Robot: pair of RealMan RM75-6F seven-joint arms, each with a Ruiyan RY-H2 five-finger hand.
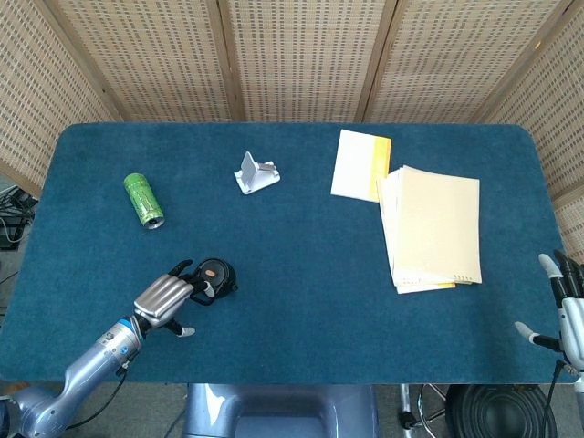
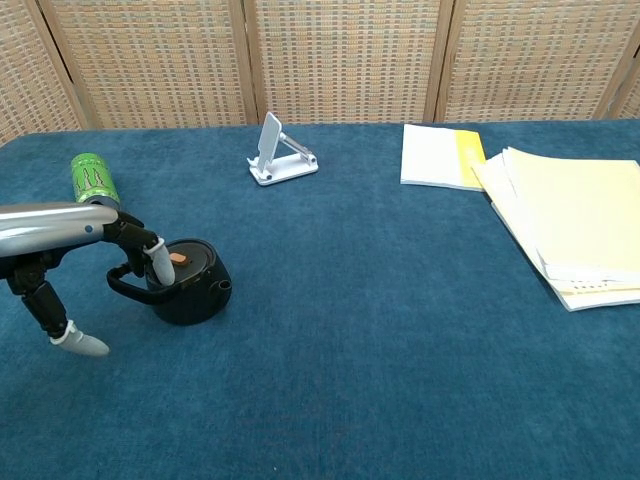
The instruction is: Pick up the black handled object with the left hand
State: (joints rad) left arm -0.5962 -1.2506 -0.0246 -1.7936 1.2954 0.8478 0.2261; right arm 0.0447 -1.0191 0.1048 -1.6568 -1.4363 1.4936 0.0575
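The little black kettle (image 2: 186, 282) sat on the blue table (image 1: 301, 274), near the front edge on the left side. It had a black loop handle on its left and a small orange knob on its lid.

The left hand (image 1: 167, 296) was right over the handle. In the chest view its fingers (image 2: 155, 259) curved down onto the lid and the handle, and the thumb hung low and apart, so the hand was not wrapped around anything. The kettle stood flat on the table (not lifted). From the pictures, the fingers touched the kettle but held nothing.

The right hand (image 1: 564, 310) was far away at the front right corner of the table, with its fingers spread and nothing in them.

A green can (image 2: 93, 178) lay on its side behind the left hand, well apart from the kettle. A white phone stand (image 1: 255, 173) stood near the back middle. A white and yellow booklet (image 1: 361, 165) lay to its right, just beside a stack of pale yellow papers (image 1: 431, 226).
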